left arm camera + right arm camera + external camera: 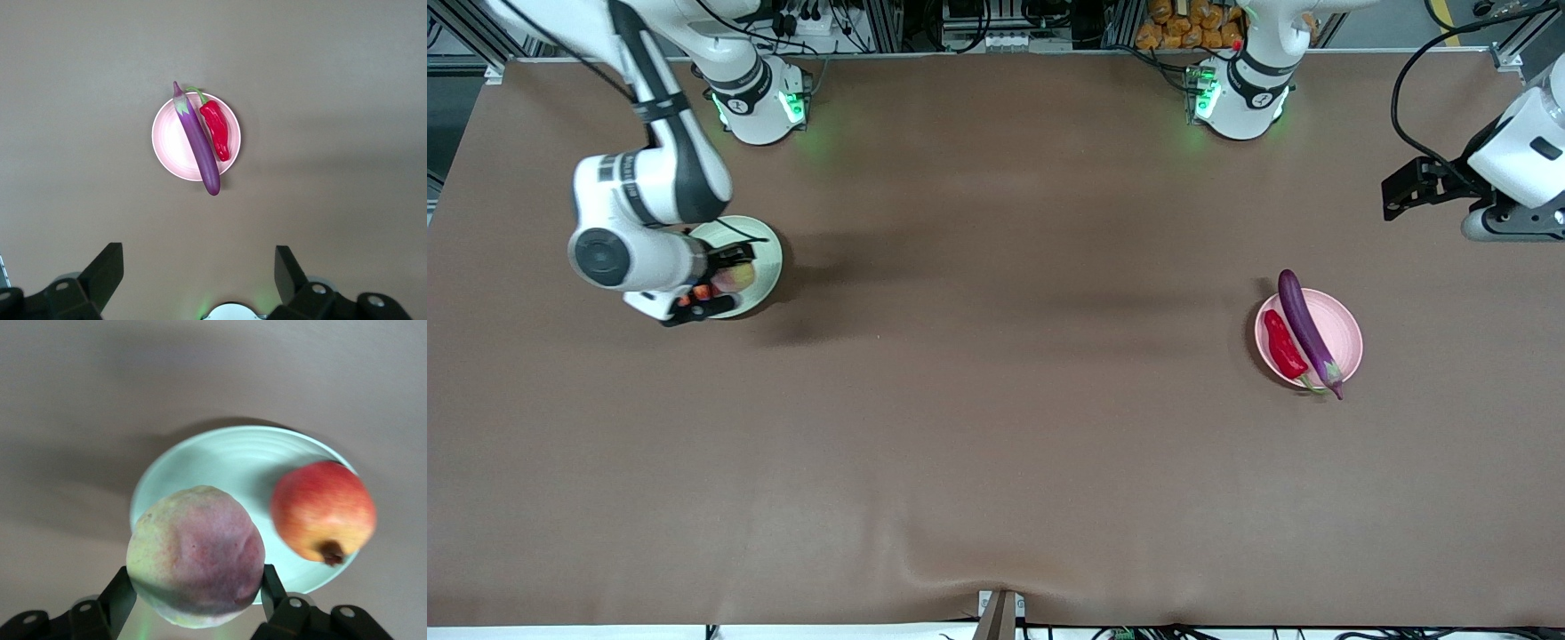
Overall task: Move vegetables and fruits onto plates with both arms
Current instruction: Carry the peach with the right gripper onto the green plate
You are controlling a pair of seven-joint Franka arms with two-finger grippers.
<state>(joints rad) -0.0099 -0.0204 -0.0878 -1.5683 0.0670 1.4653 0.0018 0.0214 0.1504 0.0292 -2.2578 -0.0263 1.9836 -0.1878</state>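
My right gripper (pixel 725 277) is shut on the yellowish-pink peach (pixel 195 555), holding it over the rim of the pale green plate (pixel 227 463). The red pomegranate (pixel 323 510) lies on that plate beside the peach. In the front view the right wrist hides most of it. The purple eggplant (pixel 1305 329) and red chili (pixel 1285 345) lie side by side on the pale pink plate (pixel 1347 331), also seen in the left wrist view (pixel 167 143). My left gripper (pixel 198 257) is open and empty. It waits high over the left arm's end of the table (pixel 1400 191).
The green plate (pixel 769 253) sits toward the right arm's end of the table, close to that arm's base (pixel 760 102). The brown table cover (pixel 996 400) spreads between the two plates. A clamp (pixel 1000 613) sits at the table's edge nearest the front camera.
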